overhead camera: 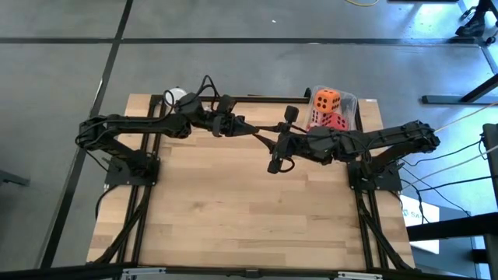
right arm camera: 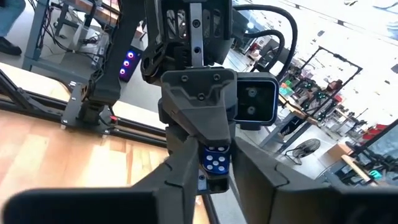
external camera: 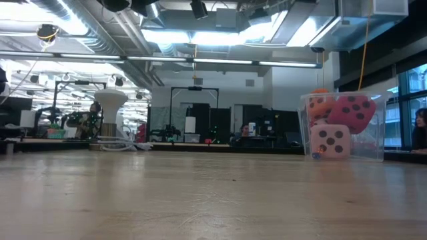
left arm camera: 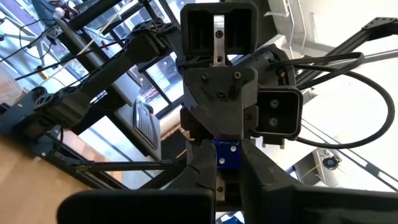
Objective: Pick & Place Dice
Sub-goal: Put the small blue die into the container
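High over the table's far middle my two grippers meet tip to tip. A small blue die with pale pips [right arm camera: 214, 158] sits between them. My left gripper [left arm camera: 225, 146] reaches in from the left and is shut empty beside the blue die [left arm camera: 227, 155]. My right gripper [right arm camera: 210, 148] comes from the right, its fingers close on either side of that die. In the high view they are the left gripper [overhead camera: 249, 127] and the right gripper [overhead camera: 274, 145]. An orange die [overhead camera: 327, 99] and a red die [overhead camera: 333, 120] lie in a clear bin [overhead camera: 352, 117]. A pale pink die [external camera: 330, 141] sits at the bin's bottom. My left gripper holds nothing between its two fingers. It comes nearly level from the table's left, and the die is lifted well clear of the table. My right gripper's fingers [right arm camera: 183, 168] flank the same die, and I cannot tell whether they touch it.
The clear bin [external camera: 377, 137] stands at the table's far right corner. A white object [overhead camera: 175, 96] and cables lie at the far left edge. The wooden tabletop [overhead camera: 249, 210] stretches out below both raised arms. Both arm bases stand at the table's sides.
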Robot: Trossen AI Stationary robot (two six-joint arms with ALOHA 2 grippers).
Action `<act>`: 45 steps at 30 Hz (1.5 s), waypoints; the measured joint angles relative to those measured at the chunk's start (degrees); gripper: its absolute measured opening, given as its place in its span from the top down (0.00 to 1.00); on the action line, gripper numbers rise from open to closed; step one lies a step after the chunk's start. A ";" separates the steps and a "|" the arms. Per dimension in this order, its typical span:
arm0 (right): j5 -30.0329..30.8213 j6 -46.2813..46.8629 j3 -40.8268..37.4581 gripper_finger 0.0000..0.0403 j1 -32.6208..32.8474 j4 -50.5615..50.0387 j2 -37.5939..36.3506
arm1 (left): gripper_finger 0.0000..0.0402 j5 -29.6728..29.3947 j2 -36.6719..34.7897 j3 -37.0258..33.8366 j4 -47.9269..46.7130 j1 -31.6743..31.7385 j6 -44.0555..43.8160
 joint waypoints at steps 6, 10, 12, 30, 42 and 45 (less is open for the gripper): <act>0.24 -0.51 0.00 0.89 0.00 0.00 -0.02 | 0.97 0.12 -0.02 -0.02 0.04 0.00 -0.02; 0.24 -0.38 0.00 0.89 0.04 0.00 -0.02 | 0.96 -0.05 -0.02 -0.02 0.04 0.00 -0.02; 0.26 -0.15 0.00 0.89 0.04 0.02 -0.04 | 0.95 -0.59 -0.02 -0.02 0.20 0.00 -0.15; 1.02 1.10 0.02 0.89 2.21 0.49 0.04 | 0.74 -1.74 -0.09 -0.02 6.28 0.22 -1.27; 8.97 12.97 0.02 0.89 2.84 -1.43 -1.23 | 0.72 5.01 -0.87 -0.02 7.54 2.79 -2.68; 9.08 20.09 0.02 0.89 2.02 -6.86 -3.43 | 0.73 6.74 -2.95 -0.02 7.53 3.94 -1.57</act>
